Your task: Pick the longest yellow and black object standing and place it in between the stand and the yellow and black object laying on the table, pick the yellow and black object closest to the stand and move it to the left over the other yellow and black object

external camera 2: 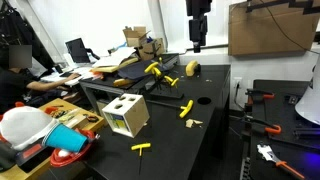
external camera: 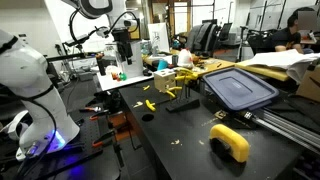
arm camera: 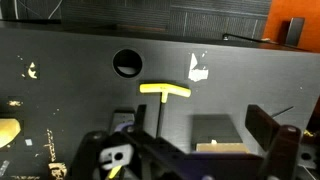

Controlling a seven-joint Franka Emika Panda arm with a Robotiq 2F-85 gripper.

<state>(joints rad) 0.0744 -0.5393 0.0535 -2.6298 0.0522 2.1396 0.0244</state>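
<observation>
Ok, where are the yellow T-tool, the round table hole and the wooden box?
T-tool [arm camera: 165, 90], wrist view, middle of its yellow crossbar.
Hole [arm camera: 126, 63], wrist view, its dark centre.
Box [external camera 2: 127, 116], in an exterior view, middle of its body.

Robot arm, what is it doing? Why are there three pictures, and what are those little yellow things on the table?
That is a robot arm with a two-fingered hand at its end. A person steers it from a distance. Two pictures come from cameras standing around the black table. The third comes from a camera on the arm's wrist, looking down past the hand. One yellow T-shaped piece lies right under the wrist camera, and more like it are spread over the table. There is also a wooden box with holes and a separate grey-blue plastic container. The hand hangs above the table, open, and holds nothing.
</observation>
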